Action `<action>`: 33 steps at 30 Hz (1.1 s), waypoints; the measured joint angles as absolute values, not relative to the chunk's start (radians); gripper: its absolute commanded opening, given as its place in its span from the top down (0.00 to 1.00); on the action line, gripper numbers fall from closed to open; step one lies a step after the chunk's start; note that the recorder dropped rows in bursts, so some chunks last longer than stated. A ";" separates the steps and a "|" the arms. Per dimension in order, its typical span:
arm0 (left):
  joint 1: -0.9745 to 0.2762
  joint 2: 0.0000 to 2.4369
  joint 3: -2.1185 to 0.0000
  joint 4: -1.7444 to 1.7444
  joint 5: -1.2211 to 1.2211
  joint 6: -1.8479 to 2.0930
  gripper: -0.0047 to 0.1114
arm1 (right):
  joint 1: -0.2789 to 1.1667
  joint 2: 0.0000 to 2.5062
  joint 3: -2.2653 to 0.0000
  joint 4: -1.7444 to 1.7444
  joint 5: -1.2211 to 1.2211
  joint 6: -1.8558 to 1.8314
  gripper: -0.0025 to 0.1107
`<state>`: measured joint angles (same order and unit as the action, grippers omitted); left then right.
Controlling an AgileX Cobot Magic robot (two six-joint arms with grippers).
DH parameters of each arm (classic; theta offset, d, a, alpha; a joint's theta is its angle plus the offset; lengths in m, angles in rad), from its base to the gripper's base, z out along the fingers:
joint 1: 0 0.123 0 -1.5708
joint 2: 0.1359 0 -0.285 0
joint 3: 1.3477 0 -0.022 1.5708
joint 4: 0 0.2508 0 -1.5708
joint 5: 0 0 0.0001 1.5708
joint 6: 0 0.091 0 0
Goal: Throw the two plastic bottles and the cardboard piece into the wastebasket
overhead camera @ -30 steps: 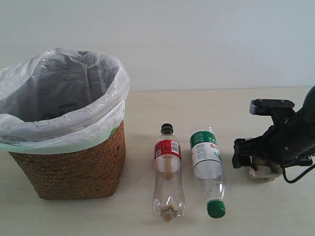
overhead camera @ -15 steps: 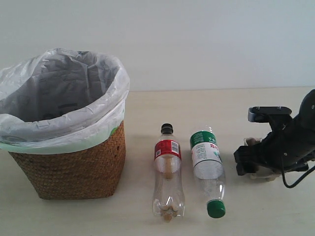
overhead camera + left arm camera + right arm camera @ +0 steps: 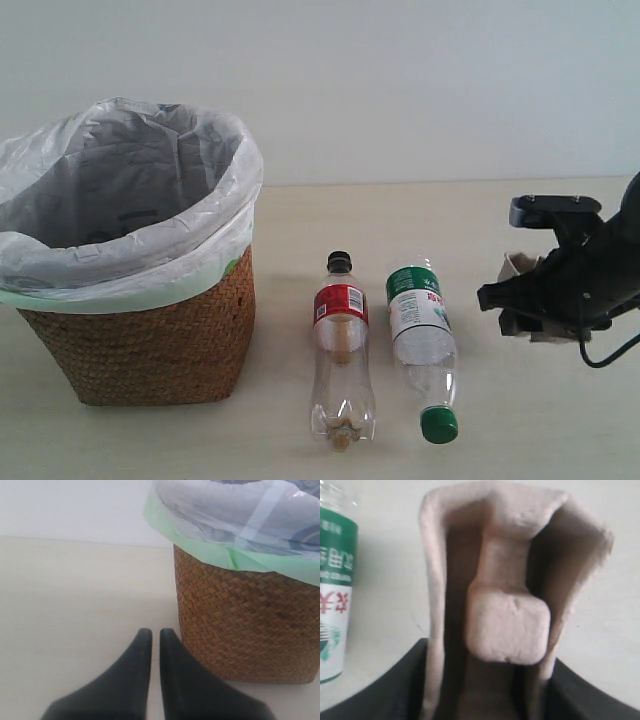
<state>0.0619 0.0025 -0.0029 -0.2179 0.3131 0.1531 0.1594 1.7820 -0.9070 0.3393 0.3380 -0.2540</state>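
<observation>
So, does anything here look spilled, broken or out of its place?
Nothing is spilled or broken. The only untidy thing: the red-label bottle and the green-cap bottle lie on their sides on the table, caps pointing opposite ways. The cardboard piece is gripped in the right hand.

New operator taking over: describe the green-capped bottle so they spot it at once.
Start at the wicker wastebasket on the left of the exterior view. To its right lie the red-labelled bottle and, farther out, the green-capped bottle. Both are clear, but only this one has a green-white label, and its cap points toward the camera.
</observation>
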 measured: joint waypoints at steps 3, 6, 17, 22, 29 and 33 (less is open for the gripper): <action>0.062 0.002 -0.003 -0.218 0.313 0.153 0.91 | 0.159 1.713 -0.907 0.339 0.348 -0.254 0.97; 0.062 0.002 -0.003 -0.218 0.313 0.153 0.91 | 0.159 1.625 -0.907 0.337 0.351 -0.254 0.97; 0.062 0.002 -0.003 -0.218 0.313 0.153 0.91 | 0.159 1.353 -1.015 0.155 0.408 -0.194 0.98; 0.062 0.002 -0.003 -0.218 0.313 0.153 0.91 | 0.159 1.333 -1.095 -0.200 0.505 0.078 0.98; 0.062 0.002 -0.003 -0.218 0.313 0.153 0.91 | 0.159 1.336 -1.135 -0.674 0.698 0.440 0.98; 0.062 0.002 -0.003 -0.218 0.313 0.153 0.91 | 0.159 1.336 -1.135 -0.690 0.703 0.477 0.98</action>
